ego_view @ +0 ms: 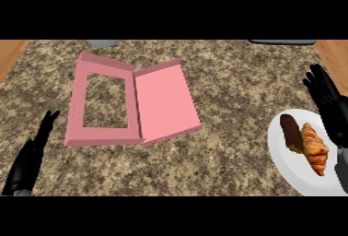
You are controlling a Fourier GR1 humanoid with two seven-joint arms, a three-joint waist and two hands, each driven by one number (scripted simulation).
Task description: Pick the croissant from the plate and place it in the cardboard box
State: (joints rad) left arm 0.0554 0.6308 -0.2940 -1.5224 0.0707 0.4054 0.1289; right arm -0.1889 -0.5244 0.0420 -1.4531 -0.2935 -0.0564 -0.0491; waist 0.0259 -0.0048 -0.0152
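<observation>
Spreading across the view, the speckled brown granite counter (231, 152) carries an open pink cardboard box (132, 103) left of centre and a round white plate (285, 159) at the right edge.

The box lies flat with its lid folded out to the left, and the counter shows through its open frame. On the plate rest a golden-brown flaky croissant (315, 148) and, touching its left side, a dark brown oblong pastry (292, 132). The black right hand (326, 99) stands just behind the plate, fingers spread and straight, holding nothing. The black left hand (31, 156) sits at the lower left, fingers straight and together, well apart from the box.
</observation>
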